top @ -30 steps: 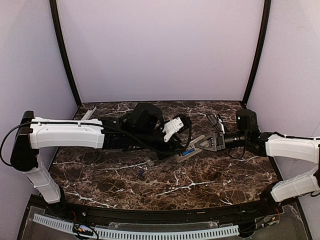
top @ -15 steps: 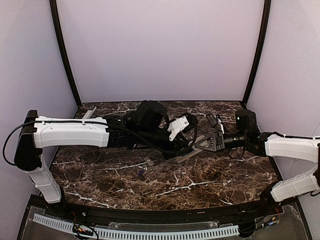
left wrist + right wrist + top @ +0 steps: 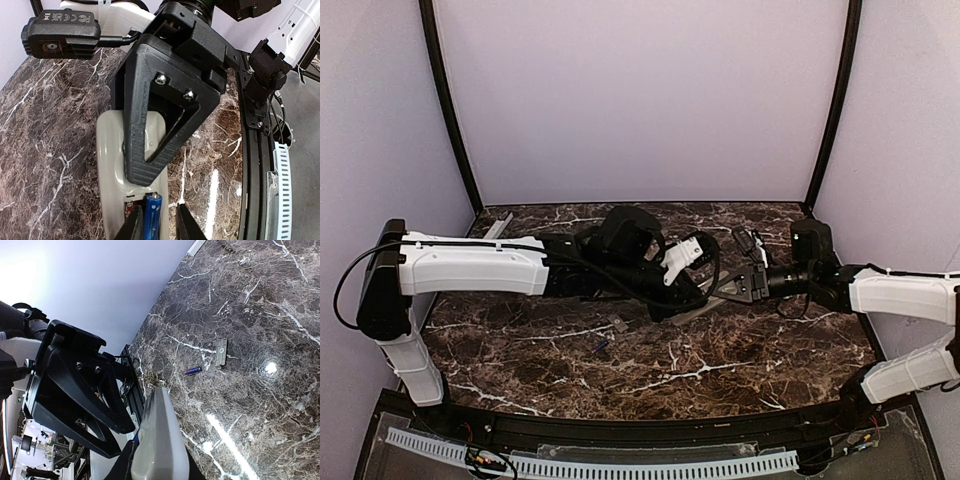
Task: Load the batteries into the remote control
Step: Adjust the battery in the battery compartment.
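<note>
Dark marble table (image 3: 770, 370) with lilac walls (image 3: 640, 100) around it. From the top camera, both arms meet mid-table over the remote (image 3: 700, 312), which shows only as a pale sliver under them. The left gripper (image 3: 703, 300) is right on top of it and the right gripper (image 3: 728, 288) is at its right end. A loose battery (image 3: 601, 346) lies well off to the remote's near left, with a small grey piece (image 3: 618, 322) between the two.

Left wrist cam: the remote (image 3: 111, 165) lies on its face with the compartment open and a blue battery (image 3: 152, 215) sitting in it. The left gripper's fingers (image 3: 131, 226) stand either side of that battery, spread a bit wider than it, with a gap on one side. The right gripper's black finger (image 3: 150, 100) lies along the remote.

Right wrist cam: the remote (image 3: 160, 440) is pinched edge-on between the right gripper's fingers. The loose battery (image 3: 192, 371) and the grey piece (image 3: 220, 352) lie on the marble beyond it.
</note>
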Robot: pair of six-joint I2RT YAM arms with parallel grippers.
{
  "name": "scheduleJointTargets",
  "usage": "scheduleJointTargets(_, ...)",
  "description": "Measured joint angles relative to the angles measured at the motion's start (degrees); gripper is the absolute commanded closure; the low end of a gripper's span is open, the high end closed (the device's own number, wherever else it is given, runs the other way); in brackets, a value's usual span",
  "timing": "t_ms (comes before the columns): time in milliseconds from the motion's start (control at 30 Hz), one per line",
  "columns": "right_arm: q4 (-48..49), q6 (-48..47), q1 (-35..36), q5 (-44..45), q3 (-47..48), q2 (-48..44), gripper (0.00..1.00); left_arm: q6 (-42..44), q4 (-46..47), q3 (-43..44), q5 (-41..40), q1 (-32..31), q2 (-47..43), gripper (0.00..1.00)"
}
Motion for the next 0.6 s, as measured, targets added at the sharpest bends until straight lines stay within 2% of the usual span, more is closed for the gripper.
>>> scheduleJointTargets(600,0.17,0.61,0.0,0.39,-0.15,0.0,1.0,-0.52,-0.31,1.57,-0.42,0.0,1.7,0.87)
